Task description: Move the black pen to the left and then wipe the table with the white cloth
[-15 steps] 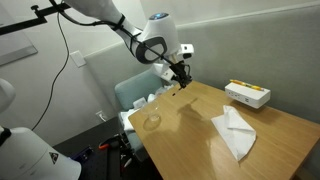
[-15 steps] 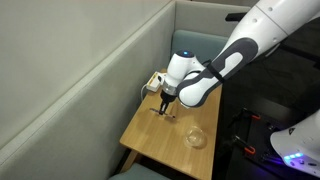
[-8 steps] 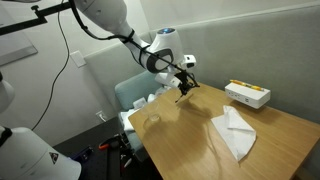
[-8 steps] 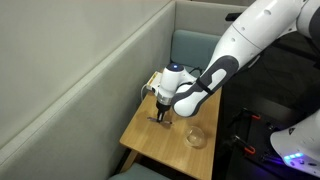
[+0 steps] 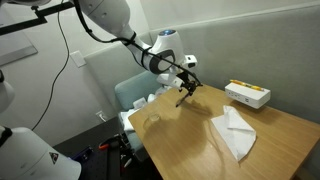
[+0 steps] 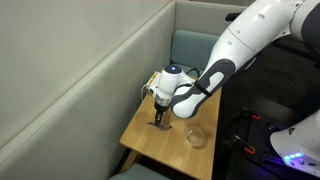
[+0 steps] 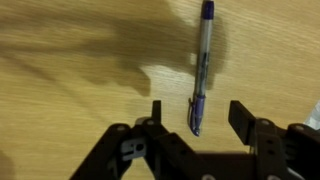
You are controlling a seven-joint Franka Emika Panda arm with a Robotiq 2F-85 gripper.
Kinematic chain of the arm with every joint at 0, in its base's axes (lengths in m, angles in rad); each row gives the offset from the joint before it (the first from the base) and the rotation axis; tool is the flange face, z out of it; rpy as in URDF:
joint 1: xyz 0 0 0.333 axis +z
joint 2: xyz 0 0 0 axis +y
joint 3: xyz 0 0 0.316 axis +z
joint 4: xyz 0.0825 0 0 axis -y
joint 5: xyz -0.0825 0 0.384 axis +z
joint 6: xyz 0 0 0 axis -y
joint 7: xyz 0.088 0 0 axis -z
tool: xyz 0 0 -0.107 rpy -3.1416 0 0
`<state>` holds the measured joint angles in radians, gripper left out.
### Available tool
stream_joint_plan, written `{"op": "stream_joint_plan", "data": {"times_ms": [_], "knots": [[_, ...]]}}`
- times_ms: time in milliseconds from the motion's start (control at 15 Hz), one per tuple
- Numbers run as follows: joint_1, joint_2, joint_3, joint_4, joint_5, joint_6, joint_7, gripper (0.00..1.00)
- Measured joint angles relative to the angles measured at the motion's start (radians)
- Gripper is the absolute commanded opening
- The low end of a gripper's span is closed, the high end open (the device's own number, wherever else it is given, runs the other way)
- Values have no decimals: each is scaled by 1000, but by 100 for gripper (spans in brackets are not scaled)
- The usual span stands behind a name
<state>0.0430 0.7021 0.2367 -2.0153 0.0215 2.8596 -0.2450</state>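
Observation:
In the wrist view the black pen (image 7: 203,70) lies flat on the wooden table (image 7: 70,60), a slim clear barrel with a clip. Its near end sits between my fingertips, and a gap shows on both sides. My gripper (image 7: 200,118) is open and touches nothing. In both exterior views the gripper (image 5: 182,95) (image 6: 160,121) hangs low over the table's far edge, by the wall. The white cloth (image 5: 234,131) lies crumpled near the middle of the table, well away from the gripper.
A white and yellow box (image 5: 247,94) stands at the table's back edge. A clear glass (image 6: 197,135) sits on the table near the gripper. A grey partition wall (image 6: 70,90) runs along one side. A padded chair (image 5: 135,95) stands behind the table.
The jaws, shut on the pen a few seconds ago, have opened. The pen now lies loose on the table. The gripper also came down a little towards the table.

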Motion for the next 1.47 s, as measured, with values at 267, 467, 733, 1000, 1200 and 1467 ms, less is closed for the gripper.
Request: {"op": "stream_joint_plan", "data": {"times_ms": [267, 467, 733, 1000, 1200, 1467], "knots": [[-17, -111, -15, -69, 3, 0, 41, 100], [-38, -239, -71, -147, 4, -6, 77, 100], [-79, -359, -172, -214, 4, -43, 94, 100], [-156, -364, -197, -218, 18, -61, 91, 100], [-194, -330, -195, -212, 55, -61, 73, 100], [-227, -257, -192, -178, 89, -60, 55, 100]]}}
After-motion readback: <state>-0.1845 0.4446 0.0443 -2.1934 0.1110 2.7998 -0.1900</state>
